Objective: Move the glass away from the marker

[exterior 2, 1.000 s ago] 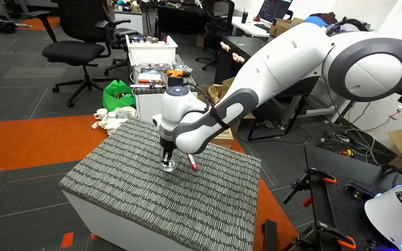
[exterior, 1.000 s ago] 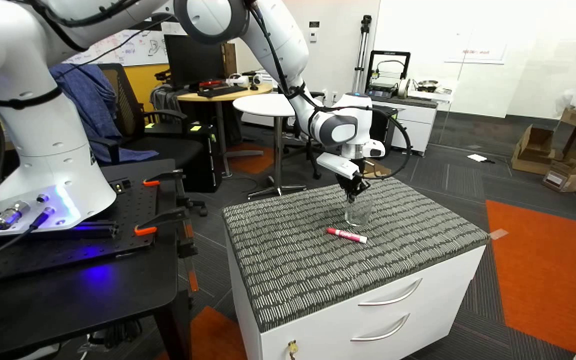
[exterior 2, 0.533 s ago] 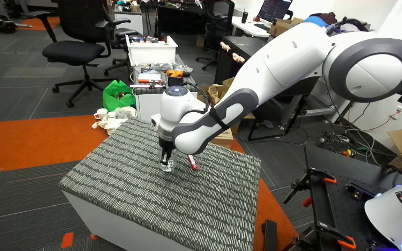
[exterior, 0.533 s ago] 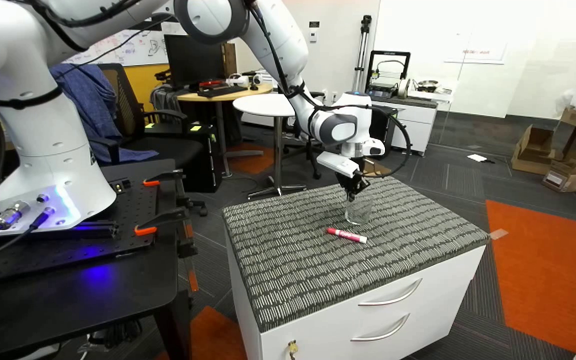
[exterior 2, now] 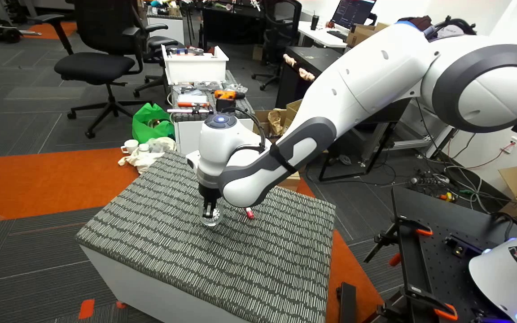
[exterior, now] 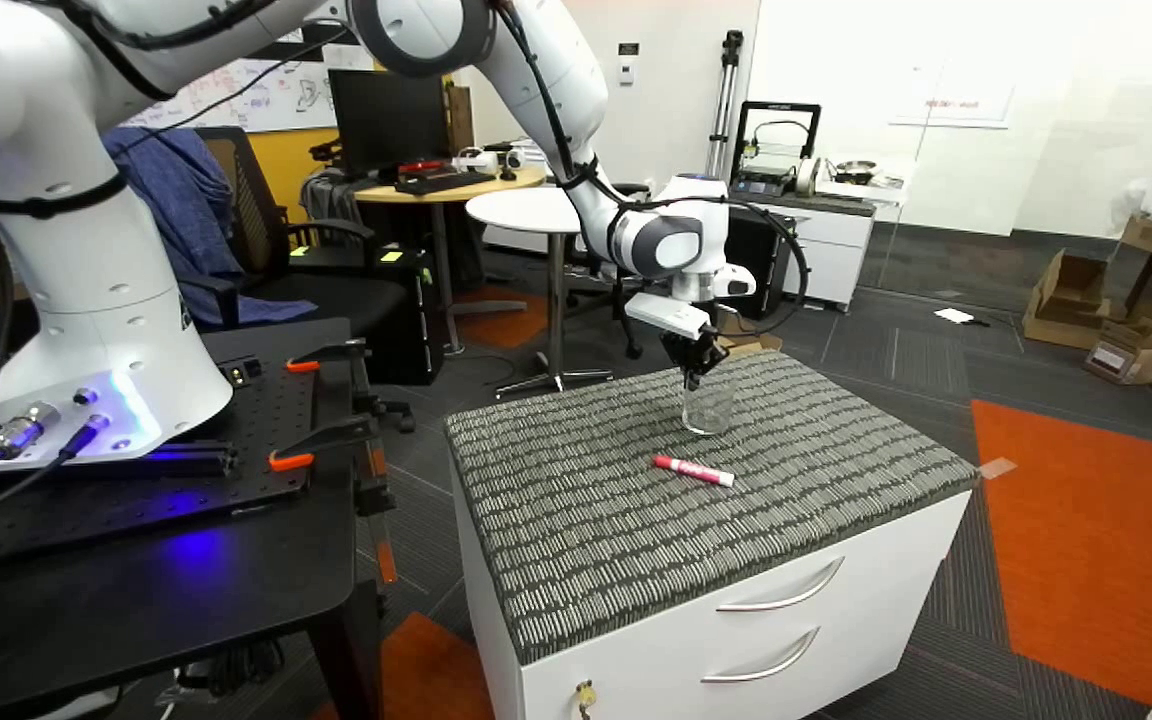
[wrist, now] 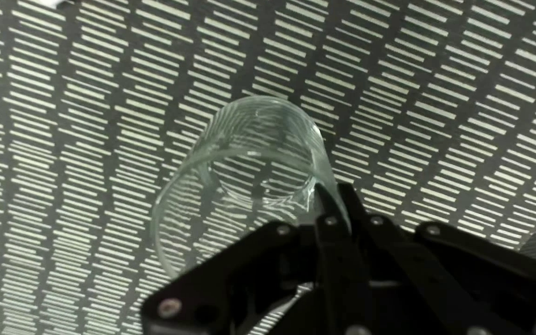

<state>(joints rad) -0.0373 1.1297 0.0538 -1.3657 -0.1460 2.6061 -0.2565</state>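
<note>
The clear glass [exterior: 709,413] stands roughly upright at the mat's far side in an exterior view; it also shows in an exterior view [exterior 2: 216,217] and large in the wrist view [wrist: 258,125]. My gripper [wrist: 332,187] is shut on the glass wall, one finger inside and one outside; it shows in both exterior views [exterior: 693,378] [exterior 2: 208,213]. I cannot tell whether the glass base touches the mat. The red-pink marker [exterior: 693,470] lies on the mat, apart from the glass. The arm hides most of the marker [exterior 2: 250,214] in an exterior view.
The grey ribbed mat [exterior: 616,540] covers a white drawer cabinet [exterior: 736,640] and ends at its edges. A black table [exterior: 236,570] with clamps carries the robot base. A green bag [exterior 2: 151,122] and cardboard boxes [exterior 2: 287,177] lie beyond the cabinet. A white bit [wrist: 51,2] shows at the wrist view's top edge.
My gripper and the glass have moved together, away from the marker, mostly within the last half second. The gap between glass and marker has grown. The marker has not moved.
</note>
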